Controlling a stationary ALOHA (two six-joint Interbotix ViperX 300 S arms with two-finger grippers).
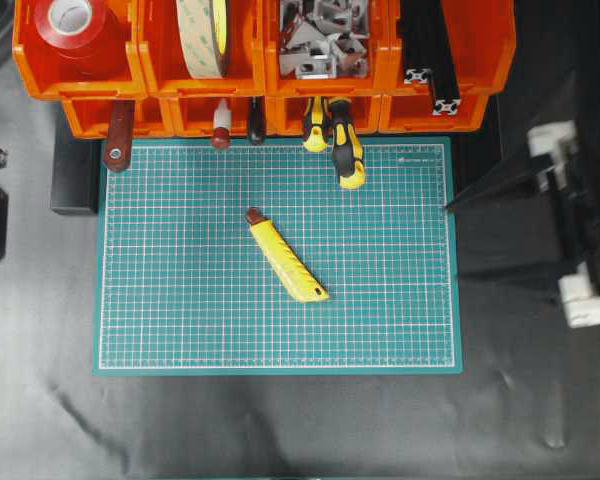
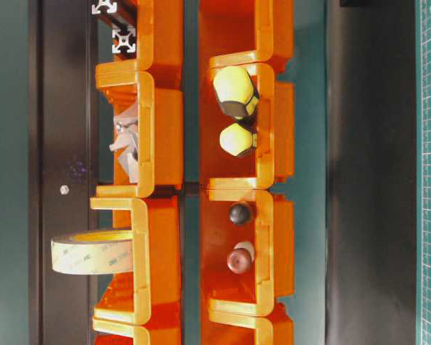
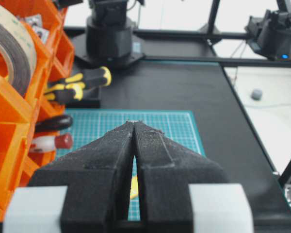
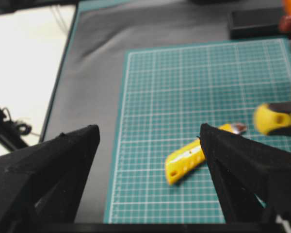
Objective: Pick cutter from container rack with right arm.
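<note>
Presently we record the cutter (image 1: 286, 260) lying flat on the green cutting mat (image 1: 180, 330), near its middle and set on a diagonal, dark end toward the container rack (image 1: 260, 85), well apart from the bins. It sits in no bin, so we judge the removal from the rack done and the cutter laid down; little, if anything, seems left.

Right gripper (image 4: 150, 160): jaws spread wide, holding nothing; in its wrist view the cutter lies on the mat between and beyond the two fingers, untouched. In the overhead view the right arm (image 1: 570, 220) stands at the right edge, off the mat.

Left gripper (image 3: 134, 127): fingers pressed together, empty, pointing across the mat.

Other items, rack and surroundings:
- red tape roll (image 1: 72, 22), upper bin, far left;
- pale tape roll (image 1: 204, 38), next bin;
- grey metal brackets (image 1: 325, 40), third bin;
- black aluminium profiles (image 1: 428, 60), last bin;
- yellow-and-black screwdrivers (image 1: 346, 150), handles jutting from the lower tier over the mat edge;
- red-brown handled tool (image 1: 117, 140), lower left bin.

Nothing lies on or against the cutter; the screwdriver handles are the nearest clutter, clear of it.
</note>
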